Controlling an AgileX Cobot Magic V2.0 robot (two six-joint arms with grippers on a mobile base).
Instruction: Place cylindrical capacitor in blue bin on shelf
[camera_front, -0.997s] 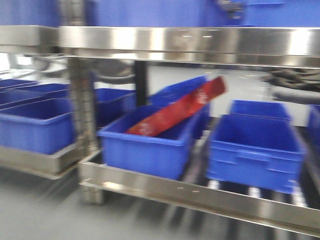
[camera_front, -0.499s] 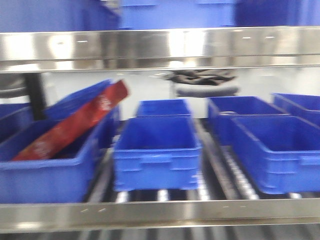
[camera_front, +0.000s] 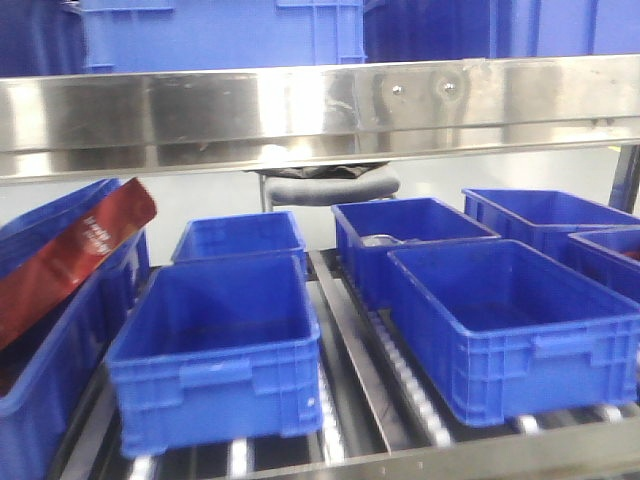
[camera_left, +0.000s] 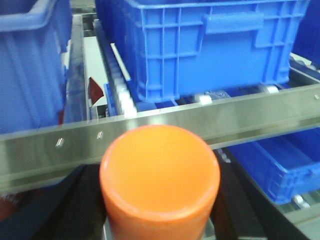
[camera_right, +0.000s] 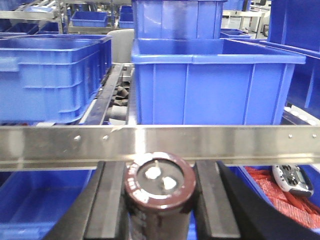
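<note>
The cylindrical capacitor (camera_right: 160, 182), dark with a brownish rim and two silvery terminals on its end, stands between the black fingers (camera_right: 112, 200) of my right gripper (camera_right: 161, 197), which is shut on it. It sits just in front of the shelf's steel front rail (camera_right: 225, 142). My left gripper (camera_left: 160, 210) is shut on an orange cylinder (camera_left: 159, 167), close to the rail (camera_left: 260, 112). In the front view the shelf (camera_front: 300, 105) holds several blue bins: an empty one at centre left (camera_front: 215, 350) and another at right (camera_front: 510, 330). Neither gripper shows there.
A red packet (camera_front: 70, 260) leans in the leftmost bin. More blue bins stand behind and on the upper level (camera_front: 220, 30). Roller rails (camera_front: 400, 375) run between bins. A lower bin holds red packets and a grey controller (camera_right: 295, 180).
The front view has swept right along the shelf: the red packet slid from centre to the far left, new bins came into view, and the picture is now sharp.
</note>
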